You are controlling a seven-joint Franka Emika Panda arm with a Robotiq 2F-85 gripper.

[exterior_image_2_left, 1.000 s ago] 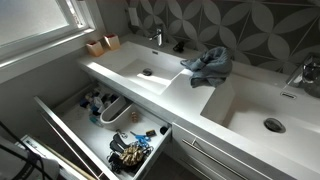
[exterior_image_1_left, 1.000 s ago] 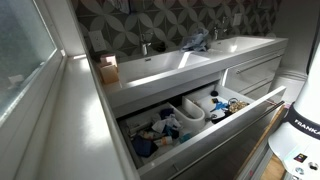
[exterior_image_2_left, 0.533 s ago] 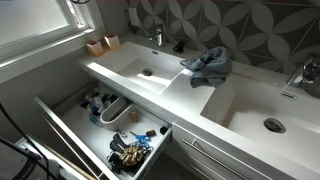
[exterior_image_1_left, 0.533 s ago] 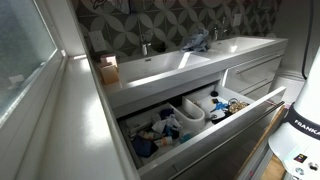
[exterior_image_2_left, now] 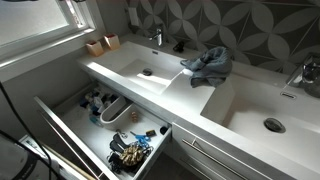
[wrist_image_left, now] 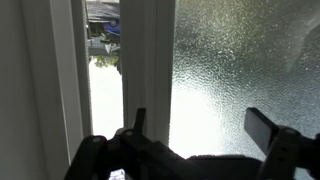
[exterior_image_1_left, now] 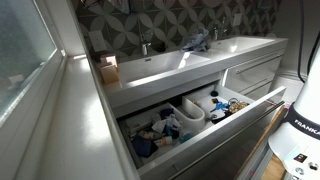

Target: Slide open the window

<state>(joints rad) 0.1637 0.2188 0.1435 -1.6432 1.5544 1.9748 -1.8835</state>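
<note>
The window (wrist_image_left: 235,70) is frosted pale glass in a white frame. In the wrist view its upright frame bar (wrist_image_left: 148,60) stands just left of the pane. A narrow gap (wrist_image_left: 104,60) left of the bar shows the bright outdoors. My gripper (wrist_image_left: 200,128) is open close in front of the glass, its left finger by the bar and its right finger over the pane, holding nothing. The window also shows in both exterior views (exterior_image_1_left: 20,50) (exterior_image_2_left: 35,20) above a wide white sill (exterior_image_1_left: 75,110). The gripper itself does not show clearly in either exterior view.
A white double-sink vanity (exterior_image_2_left: 190,95) stands under a patterned grey tile wall (exterior_image_2_left: 230,20). Its drawer (exterior_image_1_left: 195,118) is pulled open and full of small items. A grey cloth (exterior_image_2_left: 207,65) lies between the sinks. A small box (exterior_image_1_left: 108,68) sits near the sill. The robot base (exterior_image_1_left: 300,115) stands by the drawer.
Almost nothing differs. Only dark cables in both exterior views and dark gripper parts at the top by the window have shifted slightly.
</note>
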